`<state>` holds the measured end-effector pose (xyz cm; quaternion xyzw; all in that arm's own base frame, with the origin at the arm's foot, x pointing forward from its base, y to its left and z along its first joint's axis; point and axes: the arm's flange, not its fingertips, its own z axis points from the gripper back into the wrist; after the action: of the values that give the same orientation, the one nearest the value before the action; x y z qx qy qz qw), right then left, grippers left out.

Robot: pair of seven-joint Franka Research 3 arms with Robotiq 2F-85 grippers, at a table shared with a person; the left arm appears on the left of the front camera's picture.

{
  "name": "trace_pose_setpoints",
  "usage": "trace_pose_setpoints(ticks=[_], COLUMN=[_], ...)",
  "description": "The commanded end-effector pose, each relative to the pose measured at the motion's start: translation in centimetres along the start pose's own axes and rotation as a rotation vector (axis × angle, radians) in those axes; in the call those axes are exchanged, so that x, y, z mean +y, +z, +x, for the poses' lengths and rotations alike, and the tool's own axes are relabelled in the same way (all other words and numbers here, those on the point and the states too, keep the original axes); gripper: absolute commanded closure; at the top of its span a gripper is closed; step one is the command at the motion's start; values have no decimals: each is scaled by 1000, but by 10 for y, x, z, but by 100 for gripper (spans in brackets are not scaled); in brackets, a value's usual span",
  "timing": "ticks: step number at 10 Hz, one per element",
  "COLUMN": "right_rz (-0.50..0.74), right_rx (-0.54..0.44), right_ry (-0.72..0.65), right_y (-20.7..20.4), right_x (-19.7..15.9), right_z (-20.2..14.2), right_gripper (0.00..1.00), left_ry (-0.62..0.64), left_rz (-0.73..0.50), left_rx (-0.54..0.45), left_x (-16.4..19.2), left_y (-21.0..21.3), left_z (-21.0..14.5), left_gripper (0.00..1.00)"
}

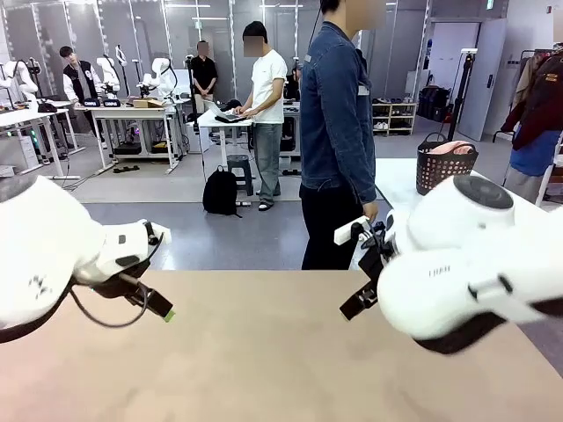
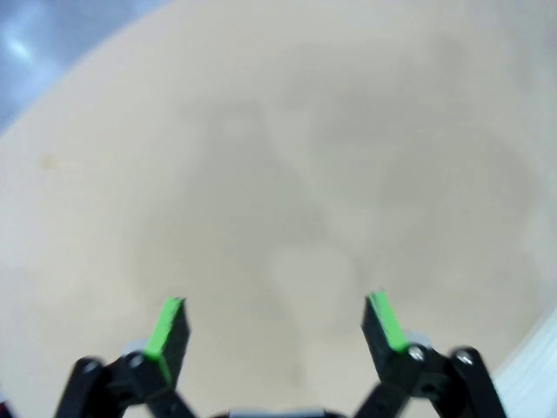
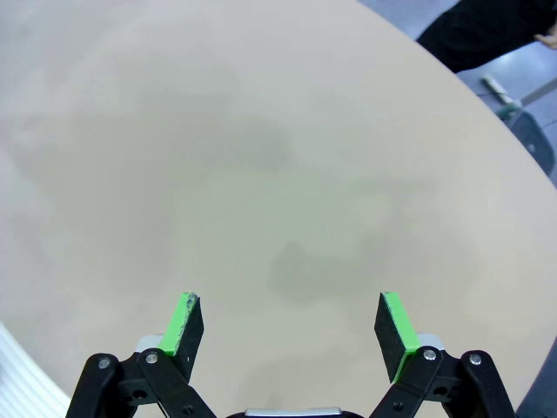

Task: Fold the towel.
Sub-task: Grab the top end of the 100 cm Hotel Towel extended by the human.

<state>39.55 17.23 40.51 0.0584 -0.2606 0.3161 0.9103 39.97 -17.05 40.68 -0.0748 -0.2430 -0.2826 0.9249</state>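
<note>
A salmon-pink cloth, apparently the towel (image 1: 452, 149), lies bunched in the top of a dark perforated basket (image 1: 444, 171) on a white table at the back right, far from both arms. My left gripper (image 1: 160, 308) hangs over the left part of the beige table (image 1: 264, 352). In the left wrist view it (image 2: 278, 318) is open, with bare tabletop between its green pads. My right gripper (image 1: 359, 299) hovers over the table's right part. It (image 3: 291, 318) is open too, over bare tabletop.
A person in a denim jacket (image 1: 339, 132) stands at the table's far edge, one hand (image 1: 370, 211) hanging close to my right arm. The dark trousers (image 3: 496, 30) and the table's curved edge appear in the right wrist view. Other people and workbenches stand farther back.
</note>
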Motion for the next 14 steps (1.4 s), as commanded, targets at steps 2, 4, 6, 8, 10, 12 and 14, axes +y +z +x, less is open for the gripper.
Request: trace_pose_setpoints(ticks=[2, 4, 6, 8, 10, 12, 14], right_rz=[412, 702, 900, 910, 921, 866, 839], right_rx=[50, 0, -93, -193, -325, -391, -448], right_ry=[-88, -204, -314, -424, -556, -648, -685], right_y=[60, 91, 111, 132, 157, 176, 197], right_x=[-50, -95, -150, -193, -236, -257, -270], right_z=[13, 0, -33, -77, -133, -180, -204], right_gripper=[0, 0, 0, 0, 0, 0, 0], left_ry=[182, 357, 500, 679, 720, 775, 878], left_rz=[-432, -835, -1022, -1063, -1078, -1042, -1038], left_rx=[113, 69, -71, -254, -361, -425, -441], left_x=[52, 103, 169, 226, 270, 305, 320], left_y=[70, 116, 149, 171, 197, 220, 216], left_z=[15, 5, -23, -64, -118, -174, -205], left_gripper=[0, 0, 0, 0, 0, 0, 0])
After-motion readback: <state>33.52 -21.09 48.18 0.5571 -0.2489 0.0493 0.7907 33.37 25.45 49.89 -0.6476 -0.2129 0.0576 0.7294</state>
